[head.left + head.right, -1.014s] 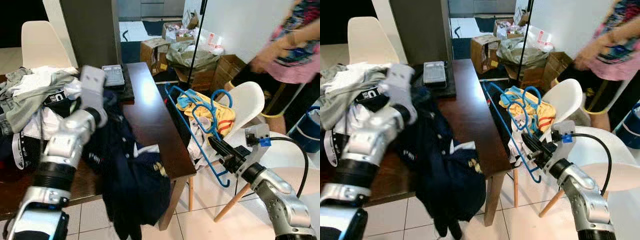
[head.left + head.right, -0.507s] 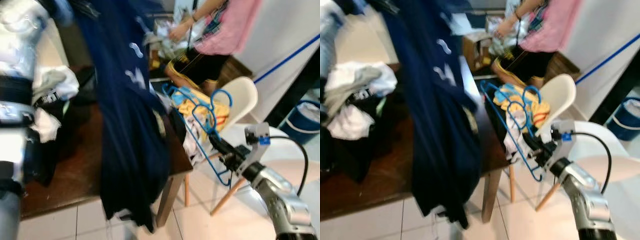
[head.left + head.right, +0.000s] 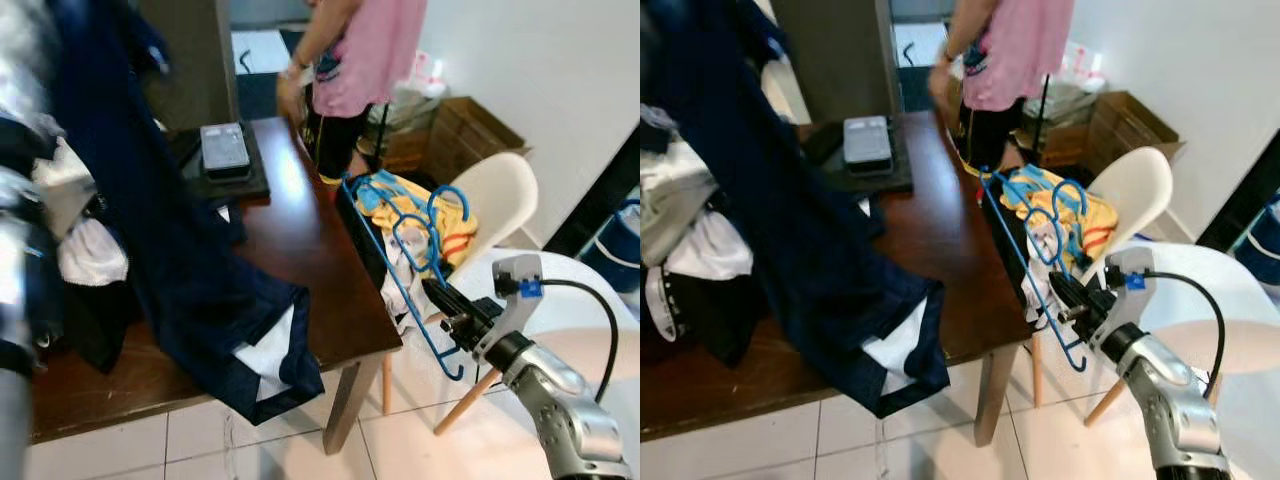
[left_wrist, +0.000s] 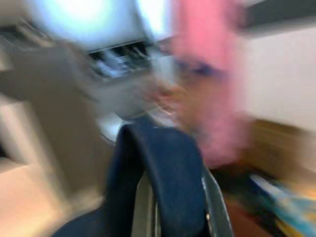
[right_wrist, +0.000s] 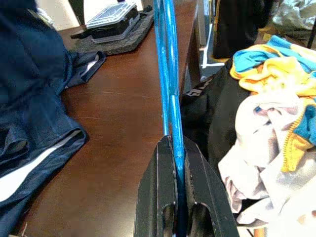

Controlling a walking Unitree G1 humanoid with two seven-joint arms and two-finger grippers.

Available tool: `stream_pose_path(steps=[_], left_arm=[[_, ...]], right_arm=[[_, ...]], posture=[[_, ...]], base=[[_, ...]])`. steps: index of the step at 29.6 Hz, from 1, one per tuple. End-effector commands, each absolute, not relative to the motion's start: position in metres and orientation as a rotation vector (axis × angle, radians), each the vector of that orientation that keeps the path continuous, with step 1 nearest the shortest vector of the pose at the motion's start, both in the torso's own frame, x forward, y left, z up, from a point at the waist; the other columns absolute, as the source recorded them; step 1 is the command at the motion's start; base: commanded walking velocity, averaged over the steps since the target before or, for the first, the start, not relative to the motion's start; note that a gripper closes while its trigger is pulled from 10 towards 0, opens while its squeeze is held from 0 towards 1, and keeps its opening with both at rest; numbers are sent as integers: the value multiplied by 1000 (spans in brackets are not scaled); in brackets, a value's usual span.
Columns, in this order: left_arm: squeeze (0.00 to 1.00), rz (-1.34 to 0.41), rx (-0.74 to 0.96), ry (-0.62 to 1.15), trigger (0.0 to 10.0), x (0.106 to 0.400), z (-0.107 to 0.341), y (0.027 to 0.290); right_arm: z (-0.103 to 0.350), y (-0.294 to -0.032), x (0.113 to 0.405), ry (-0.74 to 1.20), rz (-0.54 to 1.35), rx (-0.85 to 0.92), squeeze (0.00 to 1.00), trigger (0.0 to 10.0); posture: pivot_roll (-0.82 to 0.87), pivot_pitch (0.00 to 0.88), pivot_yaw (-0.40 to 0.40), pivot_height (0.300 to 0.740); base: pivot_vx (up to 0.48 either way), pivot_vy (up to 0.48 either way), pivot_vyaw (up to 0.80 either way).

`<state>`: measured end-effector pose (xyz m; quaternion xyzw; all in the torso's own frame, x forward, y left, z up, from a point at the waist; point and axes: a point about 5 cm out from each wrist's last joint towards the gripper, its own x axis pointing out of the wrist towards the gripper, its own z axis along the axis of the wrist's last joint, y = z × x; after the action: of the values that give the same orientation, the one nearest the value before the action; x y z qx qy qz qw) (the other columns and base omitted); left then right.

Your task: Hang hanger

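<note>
A dark wooden tabletop (image 3: pixel 300 240) fills the middle of the scene, with a navy garment (image 3: pixel 150 250) draped from high on the robot's left down across it, its hem spilling over the near edge. The left gripper is somewhere up in that cloth; the left wrist view is badly blurred, showing navy fabric over the fingers, and I cannot tell whether they are open or closed. On the robot's right, the right gripper (image 3: pixel 447 313) is clamped on a blue hanger (image 3: pixel 400 275), whose thin frame runs between the two black fingers (image 5: pixel 200 197) (clearest in the right wrist view). The hanger stands beside the tabletop's right edge, in front of a white chair (image 3: pixel 500 200) piled with yellow and white clothes (image 3: pixel 425 215). A person in a pink top (image 3: pixel 360 50) stands at the far end.
</note>
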<state>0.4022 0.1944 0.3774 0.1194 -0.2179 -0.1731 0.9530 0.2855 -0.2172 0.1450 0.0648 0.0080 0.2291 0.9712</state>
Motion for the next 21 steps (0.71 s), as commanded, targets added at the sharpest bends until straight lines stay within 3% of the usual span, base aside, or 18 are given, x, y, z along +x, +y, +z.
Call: stream_pose_path(steps=[1,5,13,18,21], left_arm=[[0,-614,198,-421,10000,398,340,154],[0,-756,161,-375,10000,388,304,126],[0,-852,67,-348,10000,375,288,111],[0,-819,27,-349,10000,370,288,118],[0,-673,12,-292,10000,372,280,135]], right_arm=[[144,-222,281,22,450,109,0,10000],[144,-224,281,24,448,106,0,10000],[143,-221,282,28,455,104,0,10000],[140,-218,282,36,463,102,0,10000],[138,-216,282,44,469,98,0,10000]], posture=[[42,129,7,740],[39,128,6,740],[52,125,8,740],[56,122,11,740],[58,122,12,740]], base=[[0,0,0],[0,0,0],[0,0,0],[0,0,0],[0,0,0]])
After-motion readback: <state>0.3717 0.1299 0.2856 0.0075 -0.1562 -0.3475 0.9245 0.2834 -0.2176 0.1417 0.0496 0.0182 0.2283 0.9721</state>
